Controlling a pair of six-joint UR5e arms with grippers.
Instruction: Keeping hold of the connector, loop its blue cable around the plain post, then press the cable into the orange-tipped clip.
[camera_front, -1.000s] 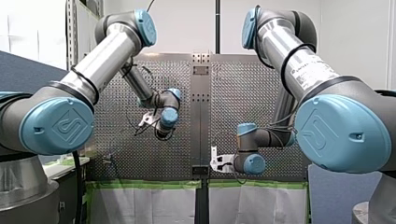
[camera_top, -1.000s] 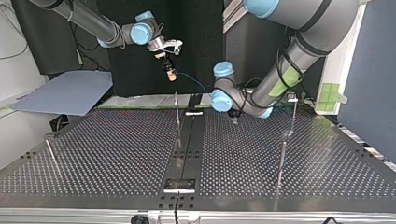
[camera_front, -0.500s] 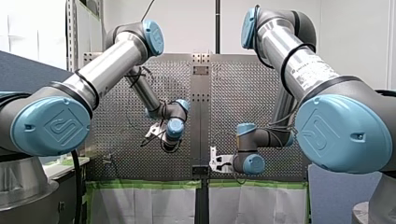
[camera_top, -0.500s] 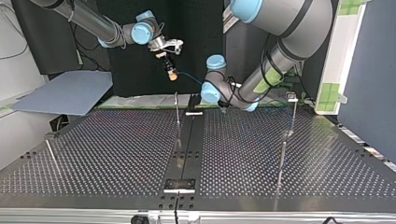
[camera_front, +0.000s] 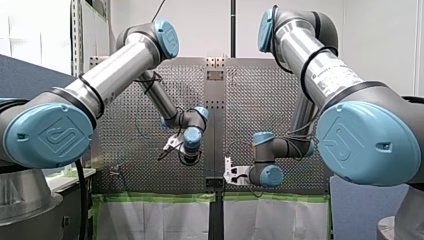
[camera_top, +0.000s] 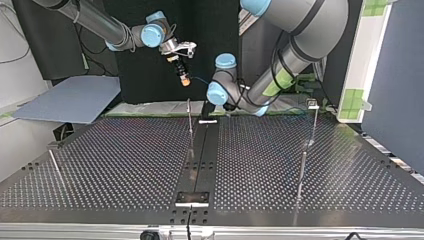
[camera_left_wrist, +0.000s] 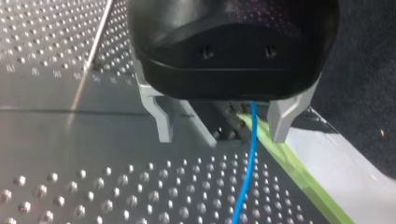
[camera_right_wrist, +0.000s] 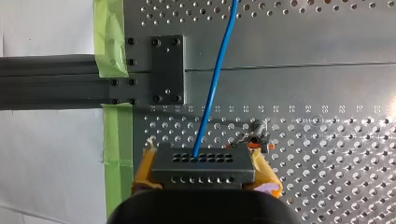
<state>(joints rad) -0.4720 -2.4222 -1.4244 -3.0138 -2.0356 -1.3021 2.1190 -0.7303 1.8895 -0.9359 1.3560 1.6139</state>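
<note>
My right gripper (camera_right_wrist: 203, 179) has its yellow pads shut on a grey connector (camera_right_wrist: 203, 165) with rows of holes. The blue cable (camera_right_wrist: 215, 79) leaves the connector and runs ahead over the perforated plate. A small orange-tipped clip (camera_right_wrist: 256, 141) stands on the plate just beside the connector. In the top view my right gripper (camera_top: 184, 80) hangs above a thin upright post (camera_top: 189, 117). My left gripper (camera_left_wrist: 222, 126) is open low over the plate, and the blue cable (camera_left_wrist: 249, 158) passes between its metal fingers (camera_left_wrist: 162, 116) without being pinched.
Further thin posts stand at the top view's right (camera_top: 313, 120), lower right (camera_top: 302, 170) and left (camera_top: 55, 167). A dark centre rail (camera_top: 200, 150) with a bolted plate (camera_right_wrist: 167, 69) splits the table. Green tape (camera_right_wrist: 111, 37) marks the plate's edge.
My left arm has swung toward the table's middle, rightward in the front view, bringing its gripper over the cable. My right arm and the connector have not moved.
</note>
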